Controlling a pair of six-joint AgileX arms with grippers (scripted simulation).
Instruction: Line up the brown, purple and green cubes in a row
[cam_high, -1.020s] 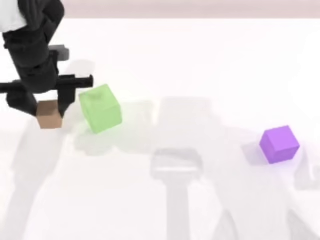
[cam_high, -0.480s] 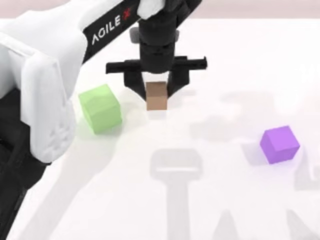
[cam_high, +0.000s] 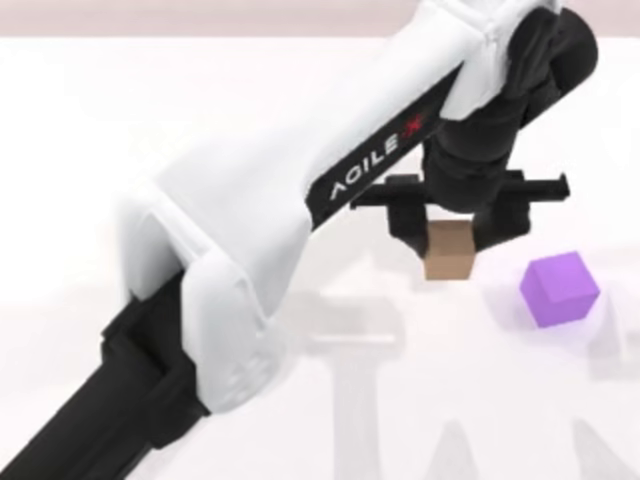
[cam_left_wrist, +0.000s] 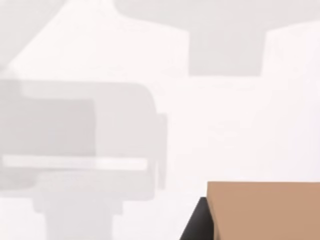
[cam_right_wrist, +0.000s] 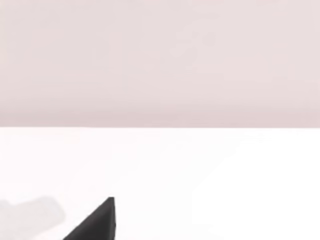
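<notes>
My left gripper is shut on the small brown cube, holding it right of the table's centre. The cube fills a corner of the left wrist view, with one dark finger against its side. The purple cube rests on the table just to the right of the brown one, a small gap between them. The green cube is hidden behind my left arm in the top view. My right gripper shows only as a dark tip in the right wrist view and is out of the top view.
My left arm stretches diagonally from the lower left across the middle of the white table, covering much of its left half. The table's far edge meets a pale pink wall.
My left gripper has carried the brown cube from the far left, past the green cube, rightward to just beside the purple cube. The arm now covers the green cube.
</notes>
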